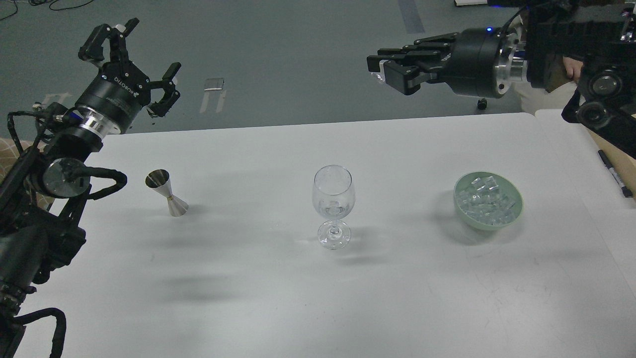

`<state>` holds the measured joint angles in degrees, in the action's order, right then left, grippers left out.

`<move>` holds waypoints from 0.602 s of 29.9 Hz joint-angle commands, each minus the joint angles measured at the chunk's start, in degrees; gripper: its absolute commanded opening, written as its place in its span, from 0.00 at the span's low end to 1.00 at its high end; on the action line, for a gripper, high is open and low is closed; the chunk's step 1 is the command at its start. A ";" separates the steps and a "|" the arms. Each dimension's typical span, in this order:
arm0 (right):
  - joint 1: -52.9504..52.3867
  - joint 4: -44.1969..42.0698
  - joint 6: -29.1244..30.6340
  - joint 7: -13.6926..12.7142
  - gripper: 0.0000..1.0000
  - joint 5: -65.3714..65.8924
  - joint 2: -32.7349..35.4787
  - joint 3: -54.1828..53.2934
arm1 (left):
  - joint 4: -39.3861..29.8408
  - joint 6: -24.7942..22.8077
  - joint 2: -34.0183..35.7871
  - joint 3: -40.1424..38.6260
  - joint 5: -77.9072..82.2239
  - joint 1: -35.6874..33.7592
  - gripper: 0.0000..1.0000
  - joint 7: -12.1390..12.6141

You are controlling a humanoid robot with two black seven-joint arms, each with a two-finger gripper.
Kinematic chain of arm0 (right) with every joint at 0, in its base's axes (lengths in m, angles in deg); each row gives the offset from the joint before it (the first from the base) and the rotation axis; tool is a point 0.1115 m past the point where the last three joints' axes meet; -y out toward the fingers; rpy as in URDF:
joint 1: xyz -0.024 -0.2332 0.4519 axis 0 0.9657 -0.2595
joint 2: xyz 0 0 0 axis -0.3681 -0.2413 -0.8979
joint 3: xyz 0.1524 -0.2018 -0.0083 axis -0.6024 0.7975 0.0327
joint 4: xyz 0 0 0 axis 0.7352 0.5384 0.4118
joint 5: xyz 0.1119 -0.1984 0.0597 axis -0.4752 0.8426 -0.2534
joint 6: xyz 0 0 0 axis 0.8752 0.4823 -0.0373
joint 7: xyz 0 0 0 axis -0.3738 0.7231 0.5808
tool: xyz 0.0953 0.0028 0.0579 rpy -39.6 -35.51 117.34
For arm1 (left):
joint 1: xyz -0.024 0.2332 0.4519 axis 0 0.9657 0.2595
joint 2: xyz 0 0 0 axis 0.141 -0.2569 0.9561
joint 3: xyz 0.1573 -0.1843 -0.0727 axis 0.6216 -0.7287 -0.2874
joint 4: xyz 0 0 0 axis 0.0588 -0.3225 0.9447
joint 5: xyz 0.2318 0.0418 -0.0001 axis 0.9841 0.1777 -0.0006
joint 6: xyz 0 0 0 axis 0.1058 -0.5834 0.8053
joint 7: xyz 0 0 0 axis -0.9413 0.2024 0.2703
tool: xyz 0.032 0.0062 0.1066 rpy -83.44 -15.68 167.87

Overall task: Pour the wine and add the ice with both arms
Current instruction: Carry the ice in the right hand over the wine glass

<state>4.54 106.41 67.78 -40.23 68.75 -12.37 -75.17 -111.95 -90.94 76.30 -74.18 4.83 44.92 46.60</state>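
A clear stemmed wine glass point(333, 199) stands upright at the table's middle. A pale green bowl point(514, 215) right of it holds several clear ice cubes point(484, 199). A steel jigger point(166, 194) stands at the left. My right gripper point(381, 70) hangs high above the table's far edge, up and right of the glass, fingers closed together with a small pale glint of an ice cube at the tips. My left gripper point(141, 57) is open and empty, raised beyond the far left edge, above the jigger.
The white table point(318, 298) runs across the whole view. A black pen point(614, 174) lies at the right edge on a second surface. A seated person point(576, 69) is behind my right arm. Grey floor lies beyond the table.
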 commanded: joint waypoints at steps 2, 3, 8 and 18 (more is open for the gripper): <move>0.05 1.44 -0.01 0.01 0.00 0.00 -1.47 -0.04 | 0.00 0.00 0.02 -0.08 0.00 -0.03 0.98 0.00; 0.14 2.23 -0.01 0.01 0.00 0.00 -1.65 0.13 | 0.00 0.00 -0.06 -0.08 0.00 -0.03 0.98 0.00; 1.02 5.57 -0.01 -0.25 0.00 -0.17 -1.83 0.83 | 0.00 0.00 0.02 -0.08 0.00 -0.46 0.98 0.00; 1.63 7.51 -0.01 -0.61 0.00 -0.09 -2.36 1.71 | 0.00 0.00 0.11 -0.08 0.00 -1.35 0.98 0.00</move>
<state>6.10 113.81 67.77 -40.76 68.58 -14.62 -74.13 -111.95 -90.93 76.33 -74.27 4.83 43.75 46.60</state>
